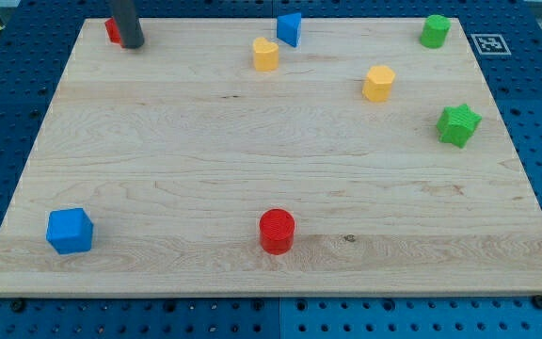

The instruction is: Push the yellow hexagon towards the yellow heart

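Nothing of the push looks done: the yellow hexagon (378,83) sits at about two o'clock on the board (252,160), well apart from the yellow heart (265,55) lying at its ten o'clock. My tip (132,43) holds nothing and stands far off at eleven o'clock, beside a red block (112,29). Compact and squat, the hexagon shows no clear long axis or facing

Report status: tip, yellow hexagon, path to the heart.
My tip at view's top left, beside red block, far from yellow hexagon. Hexagon sits right of yellow heart, apart. Nothing between them; blue block beside heart.
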